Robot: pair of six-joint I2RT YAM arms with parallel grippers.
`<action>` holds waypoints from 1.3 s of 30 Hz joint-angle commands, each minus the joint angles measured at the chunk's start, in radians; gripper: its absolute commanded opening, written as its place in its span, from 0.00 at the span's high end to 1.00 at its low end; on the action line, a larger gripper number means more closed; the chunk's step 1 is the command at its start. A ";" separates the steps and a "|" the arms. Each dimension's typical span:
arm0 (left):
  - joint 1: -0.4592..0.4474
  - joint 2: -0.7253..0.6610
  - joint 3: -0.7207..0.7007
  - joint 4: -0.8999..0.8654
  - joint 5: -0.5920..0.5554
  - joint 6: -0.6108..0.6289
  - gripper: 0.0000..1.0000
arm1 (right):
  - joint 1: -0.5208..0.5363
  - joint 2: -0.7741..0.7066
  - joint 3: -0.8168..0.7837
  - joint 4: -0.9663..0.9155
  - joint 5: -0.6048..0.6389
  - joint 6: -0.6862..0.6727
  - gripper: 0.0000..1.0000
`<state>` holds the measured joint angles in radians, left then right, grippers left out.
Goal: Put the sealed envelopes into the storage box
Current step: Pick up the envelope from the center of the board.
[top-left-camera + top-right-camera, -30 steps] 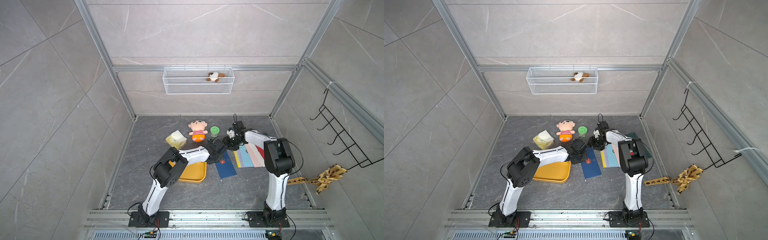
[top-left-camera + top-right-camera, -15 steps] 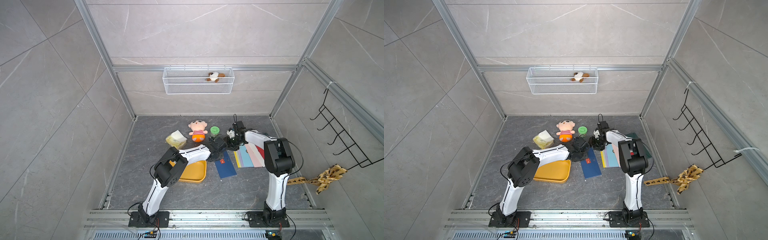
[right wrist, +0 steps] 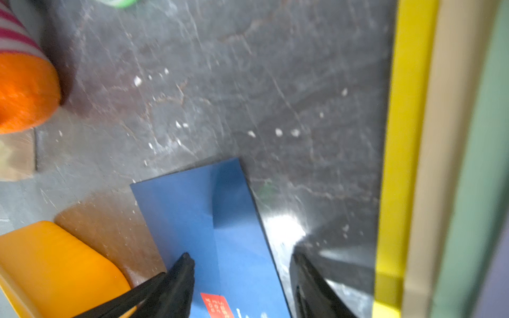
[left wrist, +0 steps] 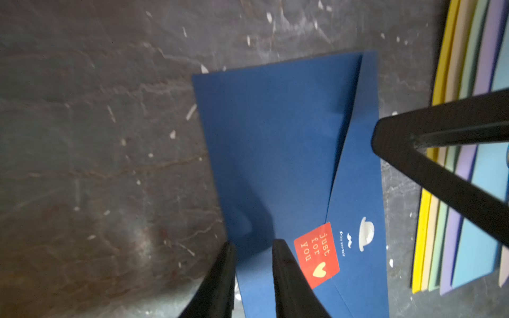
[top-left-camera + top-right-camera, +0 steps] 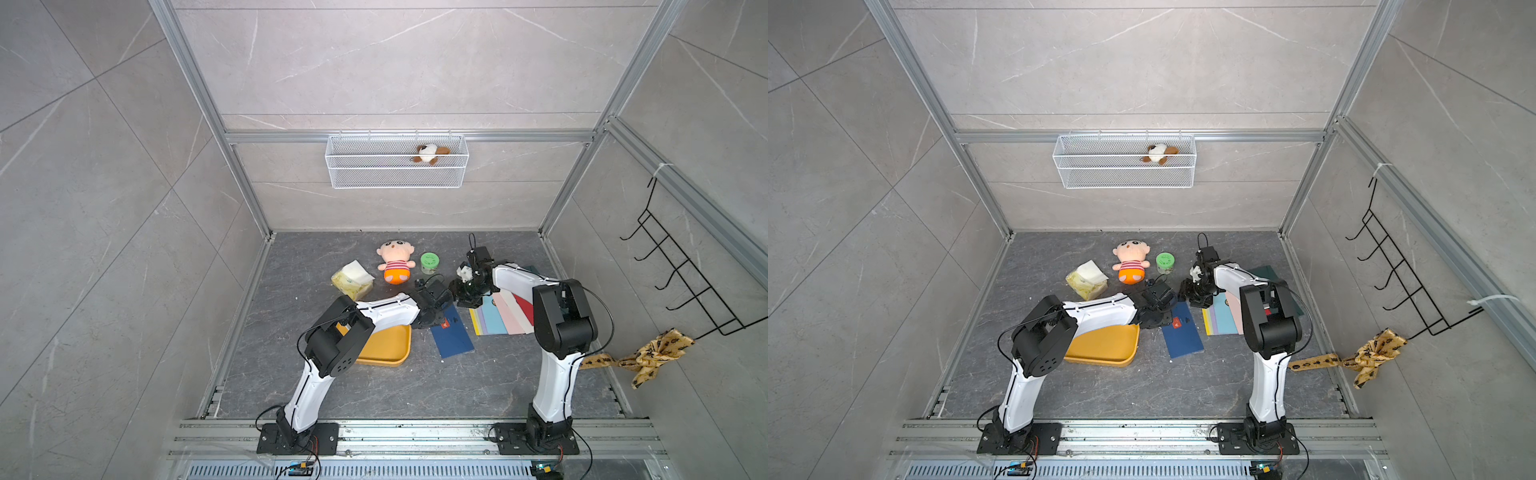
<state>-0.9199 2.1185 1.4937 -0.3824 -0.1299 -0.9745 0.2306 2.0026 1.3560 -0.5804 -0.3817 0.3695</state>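
Note:
A navy envelope [image 5: 454, 334] [image 4: 289, 151] with a red seal lies flat on the dark floor, between the mustard storage box [image 5: 386, 349] [image 3: 55, 267] and a fan of pastel envelopes [image 5: 503, 316] [image 4: 462, 220]. My left gripper [image 5: 439, 313] [image 4: 253, 243] is low over the navy envelope's long edge beside the seal. Its fingers are slightly apart, with the edge showing in the gap. My right gripper [image 5: 465, 291] [image 3: 242, 257] hangs open over the navy envelope's far end, holding nothing. The box looks empty where it shows; my left arm covers part of it.
A dark green envelope [image 5: 530, 272] peeks out behind the right arm. A yellow tissue pack [image 5: 352, 279], a doll [image 5: 395, 266] and a green jar [image 5: 430, 262] stand behind the grippers. A wire basket [image 5: 397, 166] hangs on the back wall, a hook rack [image 5: 681, 282] on the right.
My left gripper's jaws have parted from shut. The navy envelope lies where it was. The right arm has moved slightly.

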 commanded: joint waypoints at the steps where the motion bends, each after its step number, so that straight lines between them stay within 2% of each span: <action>1: -0.010 -0.032 -0.029 -0.029 -0.004 -0.016 0.71 | 0.012 -0.037 -0.040 -0.070 0.056 -0.008 0.40; 13: -0.009 -0.009 -0.018 -0.007 0.006 -0.016 0.71 | 0.042 -0.091 -0.138 -0.115 0.037 -0.018 0.40; 27: -0.007 0.001 -0.020 0.014 0.009 -0.010 0.70 | 0.050 -0.154 -0.184 -0.018 -0.105 0.010 0.40; 34: -0.008 -0.046 0.018 0.025 -0.008 0.019 0.59 | 0.037 -0.190 -0.215 0.009 -0.067 0.025 0.41; 39: -0.009 -0.070 0.011 -0.021 -0.027 0.006 0.58 | 0.036 -0.215 -0.215 -0.021 0.004 0.024 0.41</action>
<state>-0.9264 2.1086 1.4860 -0.3641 -0.1303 -0.9722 0.2707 1.8240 1.1450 -0.5835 -0.4229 0.3813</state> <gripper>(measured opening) 0.416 0.595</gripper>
